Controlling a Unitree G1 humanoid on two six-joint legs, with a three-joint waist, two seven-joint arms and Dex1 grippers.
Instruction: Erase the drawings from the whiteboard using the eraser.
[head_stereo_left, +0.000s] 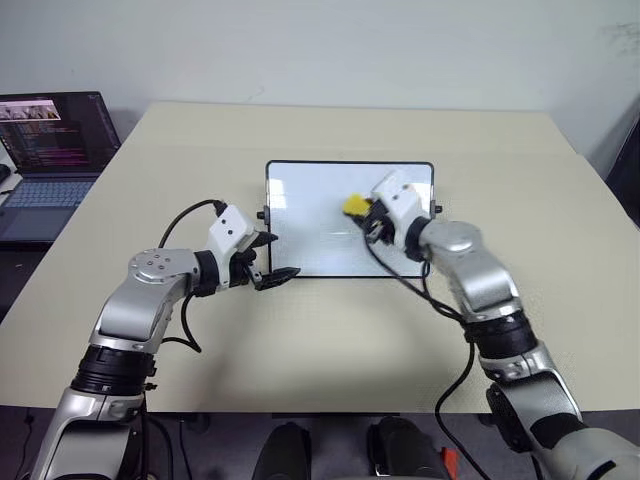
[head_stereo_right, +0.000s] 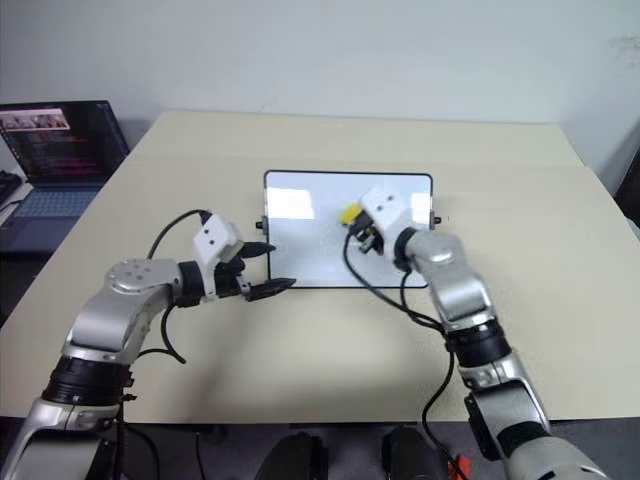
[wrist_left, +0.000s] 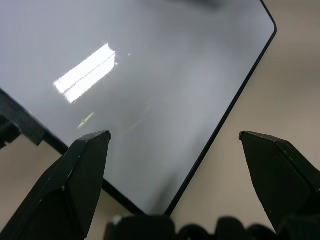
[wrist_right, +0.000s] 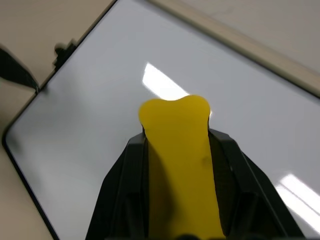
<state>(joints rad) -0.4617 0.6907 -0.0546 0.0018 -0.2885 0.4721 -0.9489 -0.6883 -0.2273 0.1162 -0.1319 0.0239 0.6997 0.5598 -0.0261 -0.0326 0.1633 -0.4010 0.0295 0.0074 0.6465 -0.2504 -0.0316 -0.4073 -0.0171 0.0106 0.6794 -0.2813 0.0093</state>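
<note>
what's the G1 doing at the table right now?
Wiping a whiteboard lying flat on the table. The right gripper is shut on the yellow eraser, held over the board's right half. The left gripper is open at the board's near-left corner. No drawings are visible on the board.

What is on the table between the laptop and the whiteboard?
Only bare table lies between the laptop and the whiteboard, seen from the head views.
</note>
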